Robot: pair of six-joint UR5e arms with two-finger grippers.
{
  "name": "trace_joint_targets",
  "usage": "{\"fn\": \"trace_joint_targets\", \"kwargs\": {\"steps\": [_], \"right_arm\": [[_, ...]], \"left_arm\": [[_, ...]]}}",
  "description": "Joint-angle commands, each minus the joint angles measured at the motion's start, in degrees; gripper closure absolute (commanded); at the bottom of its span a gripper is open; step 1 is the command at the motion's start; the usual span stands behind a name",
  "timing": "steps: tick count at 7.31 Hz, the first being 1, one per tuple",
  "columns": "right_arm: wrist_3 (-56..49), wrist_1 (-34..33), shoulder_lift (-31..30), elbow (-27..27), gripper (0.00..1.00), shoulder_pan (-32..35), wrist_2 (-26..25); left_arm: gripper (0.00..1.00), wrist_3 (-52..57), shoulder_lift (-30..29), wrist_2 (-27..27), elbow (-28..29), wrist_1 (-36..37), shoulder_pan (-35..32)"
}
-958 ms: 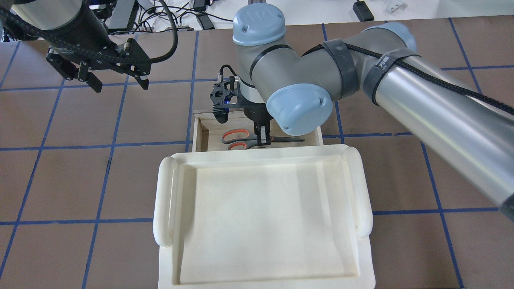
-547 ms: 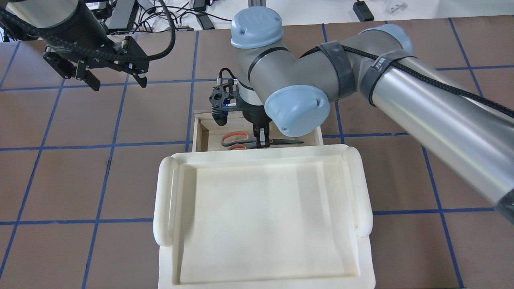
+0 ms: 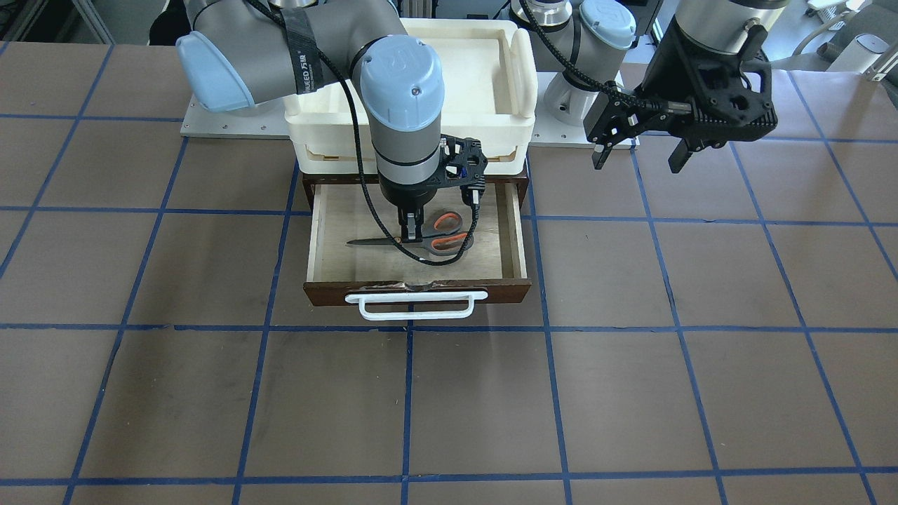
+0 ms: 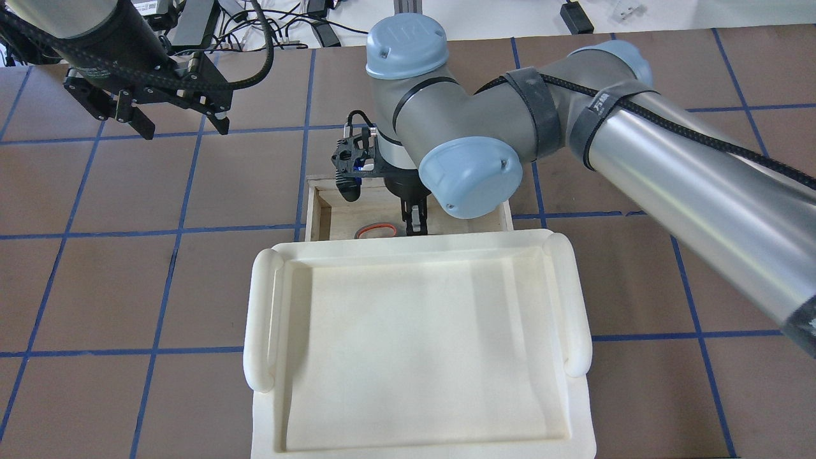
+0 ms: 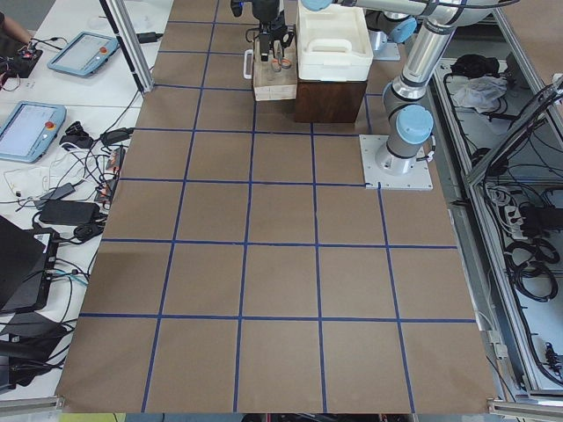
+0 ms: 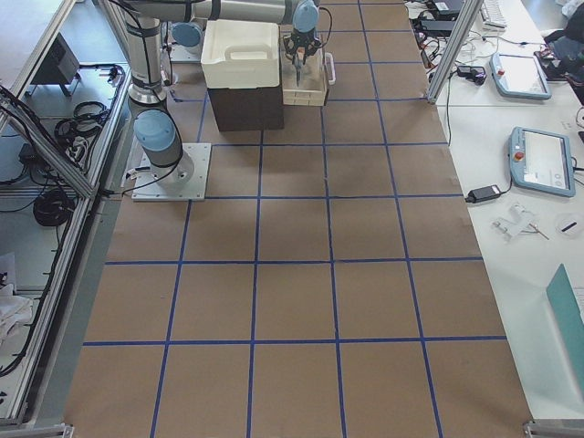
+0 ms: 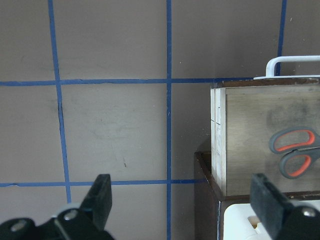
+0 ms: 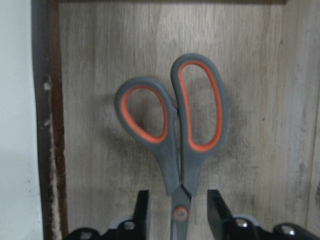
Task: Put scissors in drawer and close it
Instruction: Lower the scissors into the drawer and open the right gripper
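Note:
The scissors (image 3: 449, 243) lie flat on the pale floor of the open drawer (image 3: 344, 224), blades toward the robot's right. In the overhead view only one orange-lined handle (image 4: 376, 228) shows past the tray's edge. My right gripper (image 3: 410, 235) reaches down into the drawer (image 4: 312, 210). In the right wrist view its fingers (image 8: 142, 210) straddle the scissors' pivot (image 8: 176, 165) with a gap on each side, so it is open. My left gripper (image 4: 183, 131) is open and empty above the table, left of the drawer. Its wrist view shows the scissors (image 7: 295, 155) in the drawer (image 7: 250, 125).
A white plastic tray (image 4: 261, 319) sits on the dark cabinet and overhangs the drawer's back part. The drawer's dark front carries a white bar handle (image 3: 414, 303). The right arm's wrist (image 4: 472, 172) hangs over the drawer.
My right gripper has released the scissors into the drawer, closer to the tray's edge, and its fingers now stand apart from them. My left gripper has drifted up and left in the overhead view.

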Motion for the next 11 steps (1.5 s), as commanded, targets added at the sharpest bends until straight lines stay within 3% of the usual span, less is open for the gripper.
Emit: {"fn": "trace_joint_targets", "kwargs": {"steps": [1, 5, 7, 8, 11], "right_arm": [[-0.49, -0.11, 0.49, 0.00, 0.00, 0.05, 0.01], [0.12, -2.29, -0.21, -0.52, 0.00, -0.21, -1.03], [4.57, -3.10, -4.05, -0.70, 0.00, -1.96, -2.09], [4.96, -1.62, -6.34, -0.87, 0.00, -4.06, -5.14], [5.05, 4.62, -14.60, -0.79, 0.00, -14.33, -5.35]], "left_arm": [[0.00, 0.04, -0.04, -0.03, 0.01, -0.08, 0.12], [0.00, 0.38, 0.40, 0.31, -1.04, -0.17, 0.12], [0.00, 5.05, 0.49, 0.23, -0.96, 0.00, 0.47], [0.00, 4.87, 0.57, 0.14, -0.87, 0.00, 0.47], [0.00, 3.57, 0.23, 0.49, -0.69, 2.11, 0.38]]}}
